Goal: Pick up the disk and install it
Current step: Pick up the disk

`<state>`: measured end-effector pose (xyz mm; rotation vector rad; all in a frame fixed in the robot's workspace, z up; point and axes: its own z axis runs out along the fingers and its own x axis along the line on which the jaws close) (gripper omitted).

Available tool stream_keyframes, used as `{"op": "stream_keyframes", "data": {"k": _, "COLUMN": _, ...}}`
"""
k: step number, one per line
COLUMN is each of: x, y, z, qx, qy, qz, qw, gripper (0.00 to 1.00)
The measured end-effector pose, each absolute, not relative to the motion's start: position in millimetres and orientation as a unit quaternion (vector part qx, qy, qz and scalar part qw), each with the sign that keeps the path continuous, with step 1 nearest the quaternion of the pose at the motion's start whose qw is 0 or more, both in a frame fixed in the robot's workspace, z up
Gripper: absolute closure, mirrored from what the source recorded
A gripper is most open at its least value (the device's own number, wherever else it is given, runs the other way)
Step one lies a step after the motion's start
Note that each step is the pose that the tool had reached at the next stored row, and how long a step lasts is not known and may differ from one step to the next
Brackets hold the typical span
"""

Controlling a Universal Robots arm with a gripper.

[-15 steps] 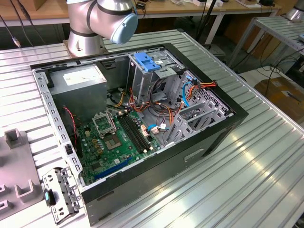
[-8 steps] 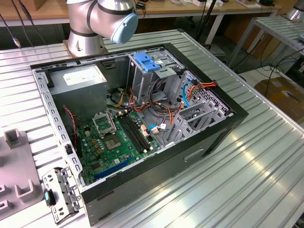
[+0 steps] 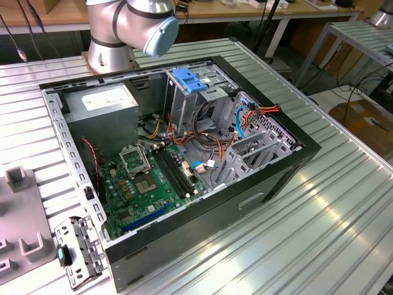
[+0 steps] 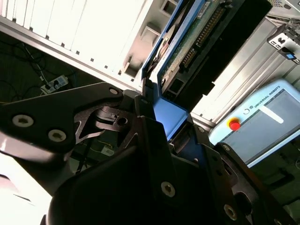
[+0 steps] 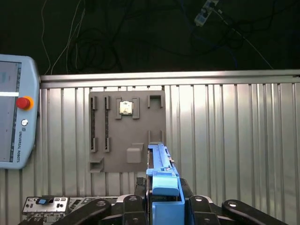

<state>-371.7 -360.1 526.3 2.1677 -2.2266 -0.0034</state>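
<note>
While the case holds cables, the gripper clamps the disk.

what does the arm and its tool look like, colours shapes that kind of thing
In the exterior view the arm is built of rounded silver-grey metal segments, with a pale blue round cap closing one joint. In both wrist views the tool is matte black, made of flat angular linkage bars pinned together with round silver screw heads.
</note>
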Motion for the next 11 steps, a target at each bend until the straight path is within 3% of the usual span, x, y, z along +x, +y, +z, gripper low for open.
{"op": "stream_keyframes", "data": {"k": 11, "x": -358, "y": -360, "z": 526, "qx": 0.697, "qy": -0.716, "qz": -0.001, "qw": 0.017, "gripper": 0.63}}
